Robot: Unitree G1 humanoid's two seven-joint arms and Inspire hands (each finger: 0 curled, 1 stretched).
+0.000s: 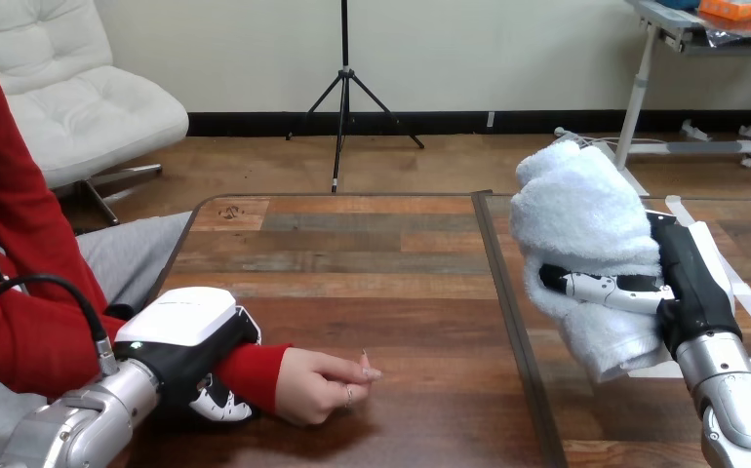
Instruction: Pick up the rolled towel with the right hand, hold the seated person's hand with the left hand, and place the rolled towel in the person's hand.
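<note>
The rolled towel (pixel 581 219) sits upright in the right hand (pixel 689 278), whose thumb and fingers wrap round its lower half, lifted clear of the worktop (pixel 372 263). Well off to that hand's left, the left hand (pixel 186 336) closes over the red-sleeved wrist. Just beyond its fingers, the person's hand (pixel 318 385) rests on the wood, loosely curled.
</note>
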